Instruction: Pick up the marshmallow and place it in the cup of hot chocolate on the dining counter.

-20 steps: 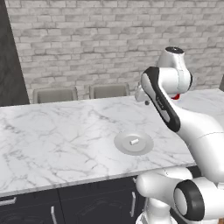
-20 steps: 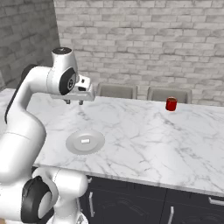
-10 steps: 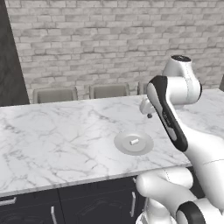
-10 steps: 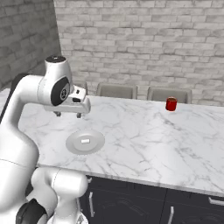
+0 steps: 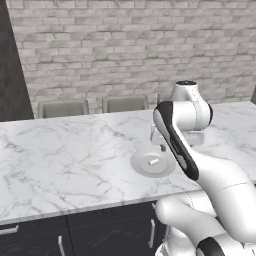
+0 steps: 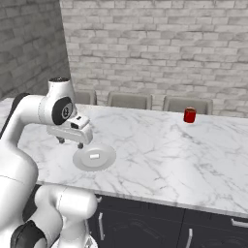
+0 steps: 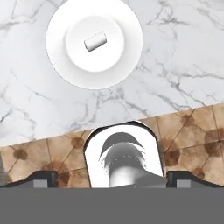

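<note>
I see the marshmallow (image 7: 95, 42). It is a tiny white stubby roll, lying on its side. It rests near the middle of a round flat plate (image 7: 127, 65), a bit off to one side. The plate sits on the dining counter (image 6: 160, 155), close to the front edge near me. The counter is a long white slab with thin grey lines running through it, over dark cabinet doors. The cup of hot chocolate (image 6: 189, 115) is small, red and round. It stands upright near the far edge of the counter, well apart from the marshmallow.
</note>
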Available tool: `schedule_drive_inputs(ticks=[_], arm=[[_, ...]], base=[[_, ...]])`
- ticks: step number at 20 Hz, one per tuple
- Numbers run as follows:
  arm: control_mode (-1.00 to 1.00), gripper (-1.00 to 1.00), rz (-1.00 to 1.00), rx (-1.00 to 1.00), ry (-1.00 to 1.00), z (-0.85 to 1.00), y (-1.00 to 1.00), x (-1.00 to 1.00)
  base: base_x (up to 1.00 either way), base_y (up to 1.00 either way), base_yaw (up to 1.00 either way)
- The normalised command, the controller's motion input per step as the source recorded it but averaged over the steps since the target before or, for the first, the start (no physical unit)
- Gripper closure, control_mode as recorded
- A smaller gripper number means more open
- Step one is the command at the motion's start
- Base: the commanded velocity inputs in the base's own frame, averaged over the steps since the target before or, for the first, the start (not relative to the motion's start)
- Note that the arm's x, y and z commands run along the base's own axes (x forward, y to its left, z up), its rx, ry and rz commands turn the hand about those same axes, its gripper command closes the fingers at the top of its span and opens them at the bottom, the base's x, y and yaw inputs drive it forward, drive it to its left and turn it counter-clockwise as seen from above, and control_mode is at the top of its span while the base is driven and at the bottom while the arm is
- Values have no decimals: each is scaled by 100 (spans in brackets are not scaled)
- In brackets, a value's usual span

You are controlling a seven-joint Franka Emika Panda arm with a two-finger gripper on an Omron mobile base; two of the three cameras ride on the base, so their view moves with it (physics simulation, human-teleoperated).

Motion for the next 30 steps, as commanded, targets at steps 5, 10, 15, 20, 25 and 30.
schedule_drive_inputs(ticks=[5,10,15,20,25,30], arm=[[-100,-100,-49,0,14,-26,0,25],[-100,-100,-41,0,2,-27,0,33],[-100,-100,-29,3,0,-36,-12,14],[-100,-100,-21,14,0,-27,-15,28],[-100,-100,-10,13,15,-14,-11,48],[-100,-100,0,2,23,-20,-29,50]], base=[[0,0,0],[0,0,0],[0,0,0],[0,0,0],[0,0,0],[0,0,0]])
